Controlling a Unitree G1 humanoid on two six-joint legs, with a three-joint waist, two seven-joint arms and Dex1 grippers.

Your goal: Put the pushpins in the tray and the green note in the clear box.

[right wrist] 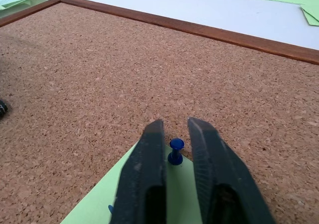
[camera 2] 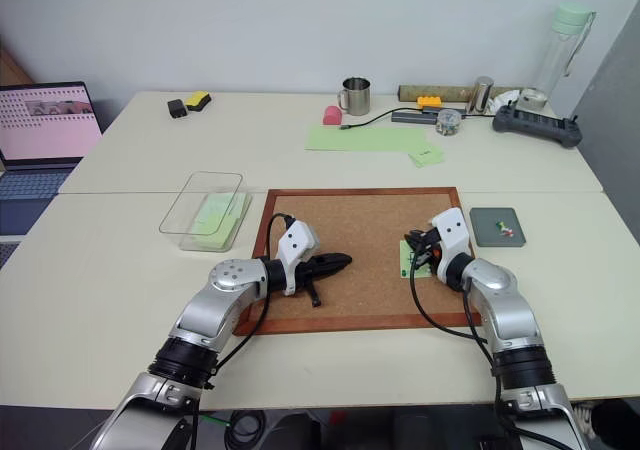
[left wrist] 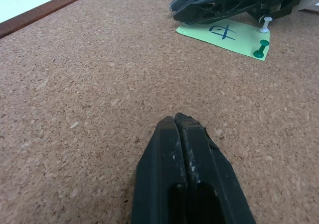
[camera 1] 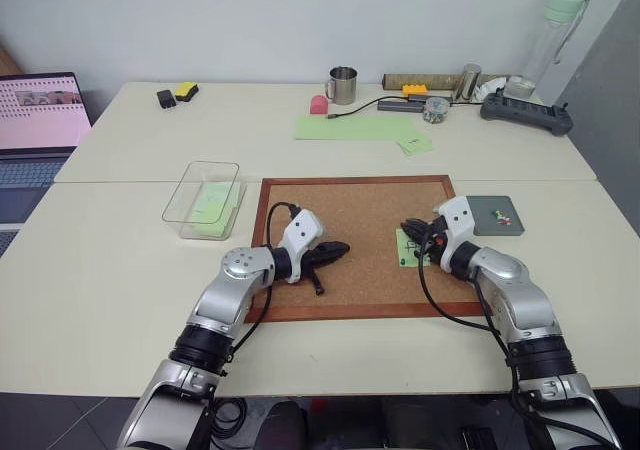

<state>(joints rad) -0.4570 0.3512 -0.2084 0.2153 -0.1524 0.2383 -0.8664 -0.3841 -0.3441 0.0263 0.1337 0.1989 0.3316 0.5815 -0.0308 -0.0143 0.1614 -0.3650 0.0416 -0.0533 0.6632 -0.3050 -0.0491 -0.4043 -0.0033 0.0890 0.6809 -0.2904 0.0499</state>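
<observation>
The green note (left wrist: 224,35), with a dark mark in its middle, lies pinned on the right part of the cork board (camera 1: 350,220). A green pushpin (left wrist: 259,52) and a white one (left wrist: 265,24) stand in its edge. My right gripper (right wrist: 175,134) rests low over the note, closing on a blue pushpin (right wrist: 175,152) stuck in the note's corner. My left gripper (camera 1: 340,250) is shut and empty, hovering over the board's left half. The dark-grey tray (camera 1: 497,215) sits right of the board with small pushpins (camera 2: 510,232) in it. The clear box (camera 1: 205,198) stands left of the board.
Light-green paper lies inside the clear box. A laptop (camera 1: 35,120) sits at the far left. At the back are a mug (camera 1: 342,85), a large green sheet (camera 1: 350,127), a pink object (camera 1: 319,104), a power strip (camera 1: 525,110) and a bottle (camera 1: 555,35).
</observation>
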